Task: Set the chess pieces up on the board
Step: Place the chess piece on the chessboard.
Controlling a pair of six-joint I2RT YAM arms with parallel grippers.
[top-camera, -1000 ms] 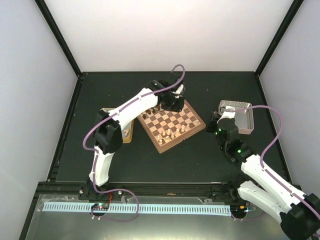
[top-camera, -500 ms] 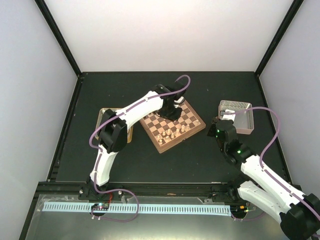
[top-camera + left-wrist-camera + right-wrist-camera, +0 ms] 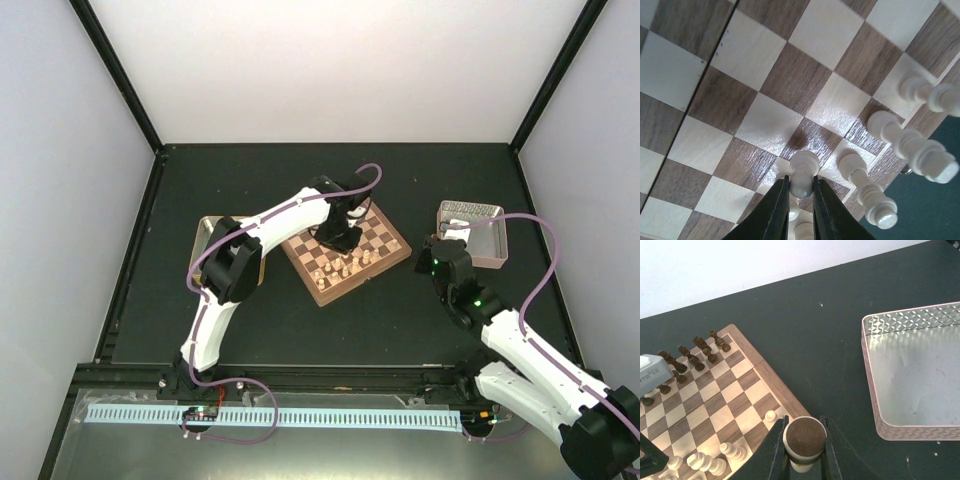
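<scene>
- While the left claw (image 3: 800,180) pinches a pale pawn (image 3: 801,188) by its head, pads tight on both sides, the pawn's base is still a little above the board (image 3: 765,65).
- Step in hand, by my read: planting this pawn.
  To do it well, check that the base sits flat and inside one square. It looks close to a square's corner, though that is hard to judge at this angle. Then spread the fingers only slightly and lift straight up.
- Watch out: tall pale neighbours (image 3: 875,200) stand just beside it, and a sideways exit could clip them.
- Over to the right claw (image 3: 803,434). It is pressed on a pale piece (image 3: 805,438) with its dark felt underside facing the lens, and it hangs over the desk (image 3: 830,340) just off the board's corner. Best that it holds off until the left arm is out of the way.
- Only the left wrist view shows the finger contact and where the base lands. From above, the left arm hides all of that.
- Only the right wrist view picks out the dark pieces (image 3: 700,350) ranked along the far edge, with the silver tray (image 3: 875,370) off to the side.
- Only the top view shows both claws at once, well apart, plus a tan tray (image 3: 203,228) peeking out beneath the left arm.
</scene>
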